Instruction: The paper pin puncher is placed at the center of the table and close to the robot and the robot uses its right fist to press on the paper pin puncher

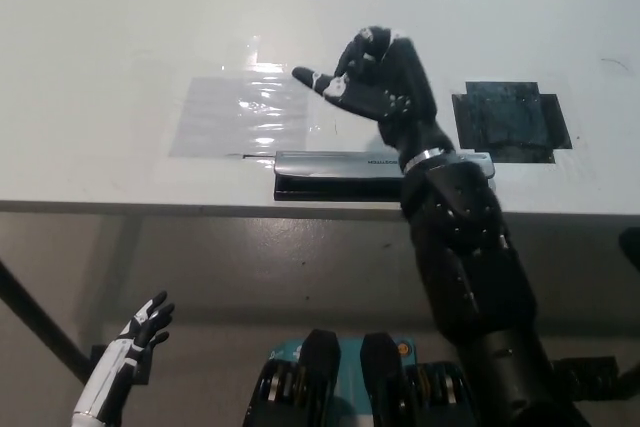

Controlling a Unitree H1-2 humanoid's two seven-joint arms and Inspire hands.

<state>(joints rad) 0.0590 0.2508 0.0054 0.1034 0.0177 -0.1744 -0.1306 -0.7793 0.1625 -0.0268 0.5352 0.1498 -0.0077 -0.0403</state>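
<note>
**Op A:** Starting wide: I see the white bench (120, 27) filling the upper part of the head view, with a clear plastic sheet (240, 117) taped left of centre and a dark patch (510, 119) to the right.

**Op B:** And the puncher?

**Op A:** The paper pin puncher (335, 173) lies lengthwise at the near edge of the bench, roughly central, between the sheet and the patch. My black right arm (465, 267) crosses over its right end.

**Op B:** Robot hand state?

**Op A:** The right robot hand (380, 82) is above the bench just beyond the puncher, holding nothing. It looks partly curled, with one digit sticking out toward the sheet, so not a proper fist yet. The left robot hand (145, 327) rests low at my left, below bench level, fingers apart, empty.

**Op B:** So which step?

**Op A:** I judge it as the approach, pressing not begun. Next I need to close the fist fully, bring it back over the puncher's silver lever, and push straight down.
</note>
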